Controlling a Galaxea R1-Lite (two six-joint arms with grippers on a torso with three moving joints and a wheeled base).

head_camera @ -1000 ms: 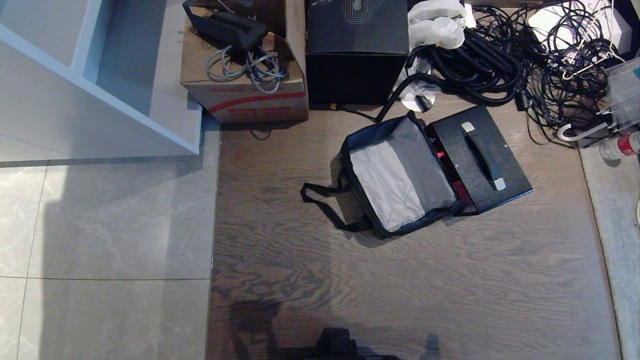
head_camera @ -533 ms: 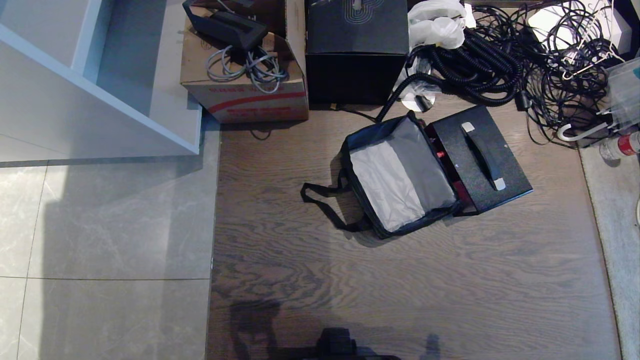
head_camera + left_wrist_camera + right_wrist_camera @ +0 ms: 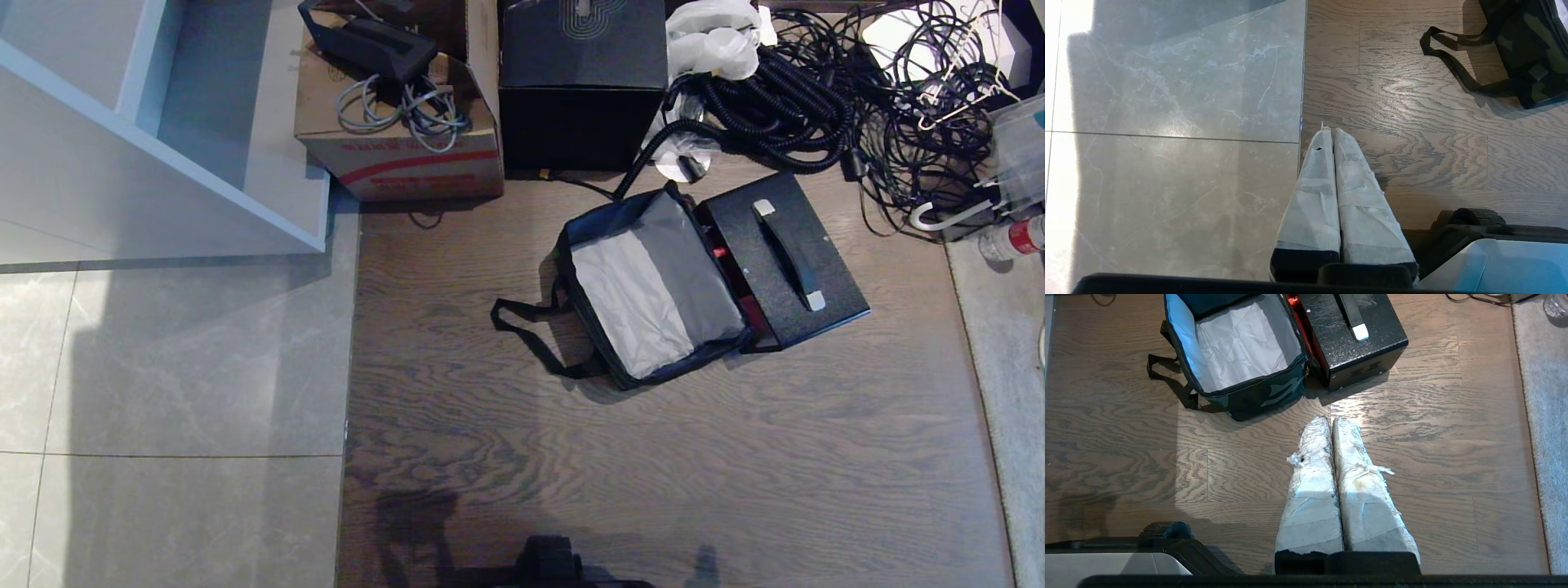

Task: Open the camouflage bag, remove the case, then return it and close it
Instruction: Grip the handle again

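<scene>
1. The camouflage bag [image 3: 645, 290] lies open at frame centre on the wooden floor [image 3: 653, 474], grey lining up, probably ready for refilling.
2. The case [image 3: 784, 257] sits touching its right side, outside.
3. Black cube box [image 3: 581, 77] and cables [image 3: 824, 98] crowd the upper frame.
4. Left gripper [image 3: 1331, 132] and right gripper [image 3: 1331, 421]: fingers pressed together, empty, parked apart.

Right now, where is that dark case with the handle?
In the head view the case sits out on the wood floor, right of centre, against the right side of the open bag, just below the cable tangle.
</scene>
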